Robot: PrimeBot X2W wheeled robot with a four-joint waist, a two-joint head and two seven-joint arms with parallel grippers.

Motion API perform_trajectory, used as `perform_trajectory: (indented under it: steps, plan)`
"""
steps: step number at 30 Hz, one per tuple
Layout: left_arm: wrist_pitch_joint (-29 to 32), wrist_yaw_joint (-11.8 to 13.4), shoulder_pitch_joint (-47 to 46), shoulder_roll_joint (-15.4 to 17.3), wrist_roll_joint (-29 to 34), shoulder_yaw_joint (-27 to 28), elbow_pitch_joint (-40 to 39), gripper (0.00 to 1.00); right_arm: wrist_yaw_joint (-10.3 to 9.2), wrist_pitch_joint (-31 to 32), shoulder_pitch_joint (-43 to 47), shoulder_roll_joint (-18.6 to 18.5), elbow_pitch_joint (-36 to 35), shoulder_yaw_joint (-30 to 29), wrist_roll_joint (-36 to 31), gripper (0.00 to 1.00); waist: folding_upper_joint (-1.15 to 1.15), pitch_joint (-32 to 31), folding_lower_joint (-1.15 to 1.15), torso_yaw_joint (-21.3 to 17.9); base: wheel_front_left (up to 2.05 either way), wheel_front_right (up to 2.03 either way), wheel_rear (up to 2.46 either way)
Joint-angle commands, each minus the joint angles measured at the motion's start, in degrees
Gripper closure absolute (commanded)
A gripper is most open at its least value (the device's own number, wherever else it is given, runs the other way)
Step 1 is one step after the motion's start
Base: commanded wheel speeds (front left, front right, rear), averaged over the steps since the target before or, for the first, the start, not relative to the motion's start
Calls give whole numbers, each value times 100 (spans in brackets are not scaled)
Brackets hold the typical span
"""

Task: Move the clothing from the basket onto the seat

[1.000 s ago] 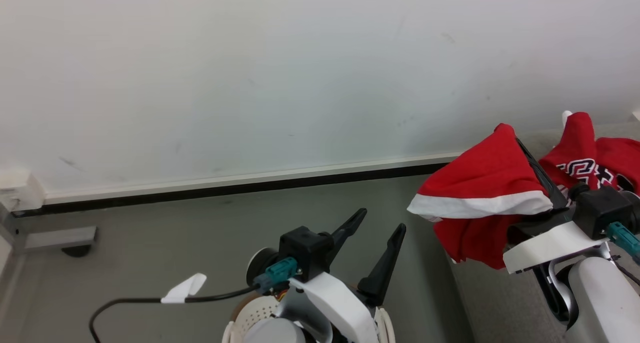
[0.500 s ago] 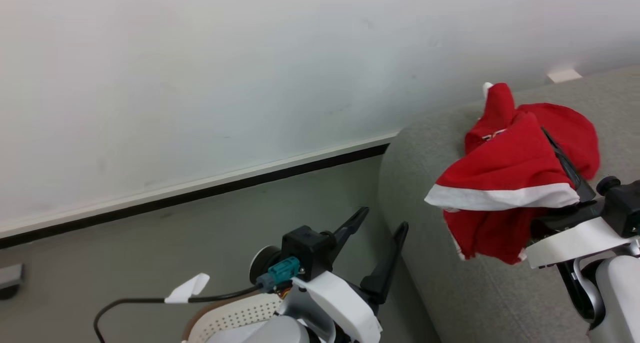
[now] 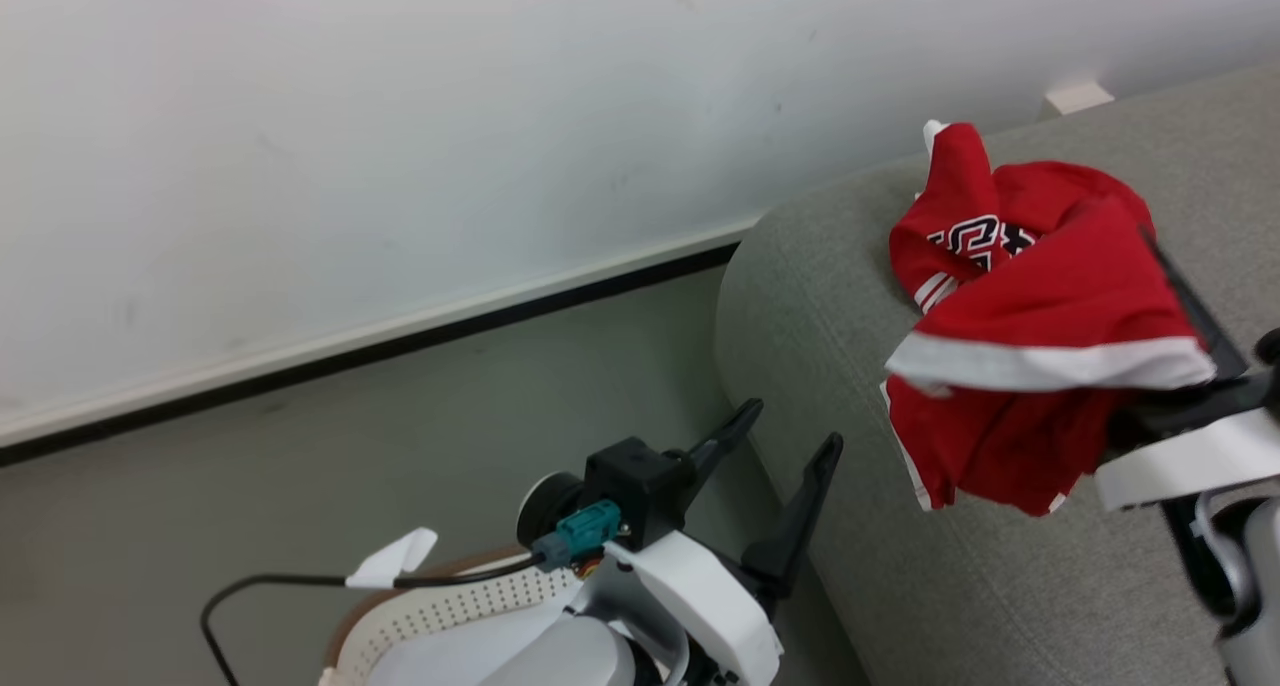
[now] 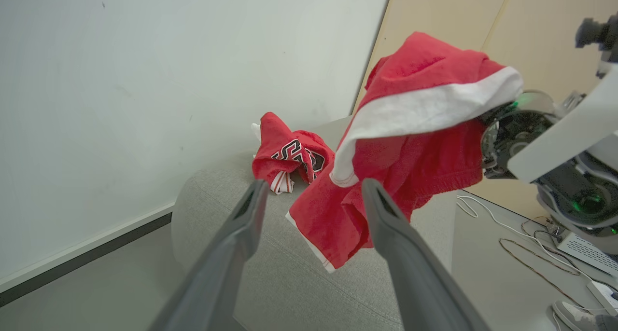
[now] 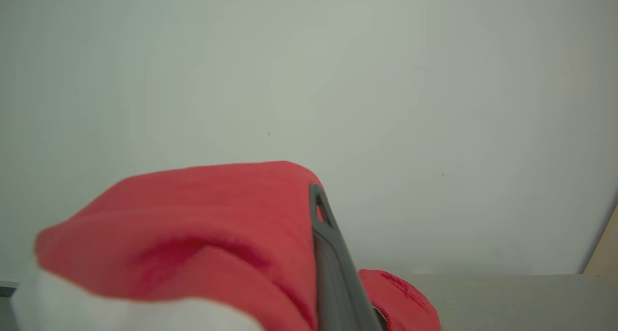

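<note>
Your right tool (image 3: 1160, 256) is clenched on a red garment (image 3: 1030, 306) with white trim, held out over the seat (image 3: 820, 296) — where a lettered red garment (image 3: 960, 236) lies. Your left tool (image 3: 793, 424) hangs spread and empty near the basket (image 3: 450, 606).

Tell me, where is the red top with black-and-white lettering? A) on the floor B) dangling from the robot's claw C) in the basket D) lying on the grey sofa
D: the lettered top lies crumpled on the sofa; the piece held aloft is a different, white-trimmed garment.
</note>
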Motion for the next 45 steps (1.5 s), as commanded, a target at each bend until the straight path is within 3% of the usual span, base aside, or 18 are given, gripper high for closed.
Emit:
perform_trajectory:
  steps: [1,11,17,23,29,34,35,37,38,45]
  plan:
    - [43,-29,-159,31,90,-17,-30,0,-14,40,-213,-69,-46,-150,-80,100,0,236,0,67,0,0,0]
    - [291,-244,-1038,83,362,-73,-191,0,-15,455,-1616,-269,196,-1278,-260,100,0,1622,0,525,0,0,0]
    - [336,-347,-1441,51,440,-53,-247,0,-15,793,-2770,-768,678,-1828,-662,100,0,2303,0,814,0,0,0]
    - [208,-414,-1602,-21,428,-76,-227,0,-14,1011,-3930,-1607,1509,-2714,-1549,100,0,2736,0,1242,0,0,0]
    - [101,-385,-1506,11,357,-48,-160,0,-15,904,-3844,-2036,2425,-3387,-2774,100,0,2897,0,1527,0,0,0]
    - [5,-350,-1428,36,294,1,-87,0,-15,560,-3230,-1619,3218,-3976,-3380,100,0,2905,0,1614,0,0,0]
    - [-15,-344,-1411,51,293,6,-69,0,-15,470,-3118,-1515,3356,-3994,-3446,89,0,2890,0,1611,0,0,0]
    - [-19,-333,-1380,98,276,19,-43,0,-15,254,-2982,-1345,3542,-4131,-3515,53,0,2853,0,1590,0,0,0]
    - [-22,-327,-1363,123,269,30,-35,0,-15,151,-2892,-1232,3633,-4181,-3548,0,0,2827,0,1577,0,0,0]
    - [-76,-165,-1115,413,177,247,35,0,-15,-336,-2491,-548,4142,-3806,-3575,0,0,2508,0,1340,0,0,0]
